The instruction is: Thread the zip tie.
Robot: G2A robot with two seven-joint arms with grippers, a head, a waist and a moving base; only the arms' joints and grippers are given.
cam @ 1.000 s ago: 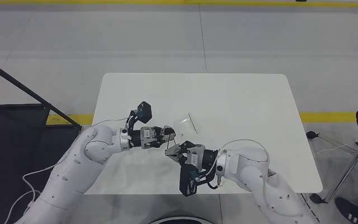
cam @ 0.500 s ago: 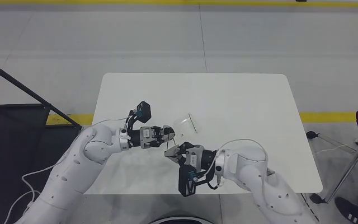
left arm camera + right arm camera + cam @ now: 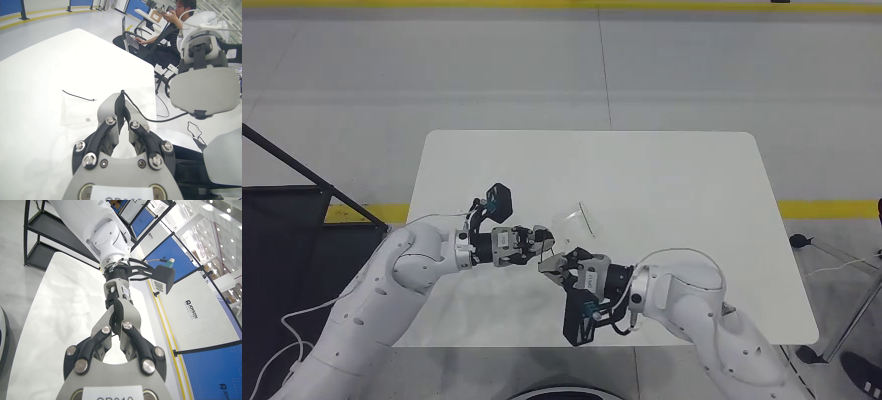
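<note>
Left claw (image 3: 541,243) just beside right claw (image 3: 551,263)

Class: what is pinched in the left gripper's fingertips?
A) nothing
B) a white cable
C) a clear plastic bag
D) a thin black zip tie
D: the left gripper is shut on the zip tie, whose black strap curves away from its fingertips.

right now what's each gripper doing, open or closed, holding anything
Left gripper: closed, pinching one end of the zip tie.
Right gripper: closed, gripping the same zip tie at its other end.
</note>
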